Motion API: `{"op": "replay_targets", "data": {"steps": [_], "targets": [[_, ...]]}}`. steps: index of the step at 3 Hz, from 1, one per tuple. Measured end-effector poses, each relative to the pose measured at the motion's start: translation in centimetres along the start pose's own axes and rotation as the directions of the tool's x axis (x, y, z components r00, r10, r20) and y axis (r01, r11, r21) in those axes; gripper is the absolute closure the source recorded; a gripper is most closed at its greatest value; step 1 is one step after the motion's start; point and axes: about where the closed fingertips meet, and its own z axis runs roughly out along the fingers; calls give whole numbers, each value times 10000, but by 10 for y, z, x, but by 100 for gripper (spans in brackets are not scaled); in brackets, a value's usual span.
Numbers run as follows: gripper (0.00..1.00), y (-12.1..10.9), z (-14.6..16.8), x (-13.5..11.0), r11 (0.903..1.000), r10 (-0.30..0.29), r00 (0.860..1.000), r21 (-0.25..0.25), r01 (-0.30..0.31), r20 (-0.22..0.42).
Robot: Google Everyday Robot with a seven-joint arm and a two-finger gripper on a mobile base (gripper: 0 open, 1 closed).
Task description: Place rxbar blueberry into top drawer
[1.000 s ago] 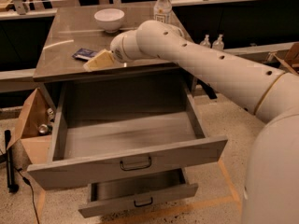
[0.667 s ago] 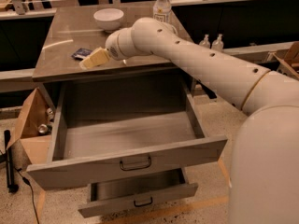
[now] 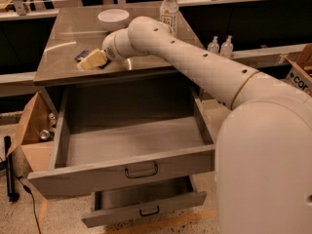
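The rxbar blueberry (image 3: 81, 55) lies flat on the table (image 3: 58, 57), near its front edge, showing only as a dark corner at 10 o'clock of the gripper (image 3: 90, 61), which seems to rest over it; whether the gripper is wide or narrow I cannot tell. The arm (image 3: 195, 65) slants in from 4 o'clock, low over the tabletop. A white bowl (image 3: 113, 18) sits at 12 o'clock and a water bottle (image 3: 169, 9) at 2 o'clock, both apart from the gripper. At 6 o'clock, past the edge, the top drawer (image 3: 122, 172) stands pulled out above a smaller lower drawer (image 3: 146, 212)
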Motion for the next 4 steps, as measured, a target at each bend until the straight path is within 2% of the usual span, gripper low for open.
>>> {"op": "replay_targets", "data": {"steps": [1,2,3,4], "targets": [[13,2,10,5,9998,124,9998,-159,-126,-166],[17,3,17,11,9994,233,9992,-263,-241,-311],[33,3,21,16,9990,302,9988,-315,-314,-392],[56,3,24,19,9985,378,9983,-374,-395,-448]]}}
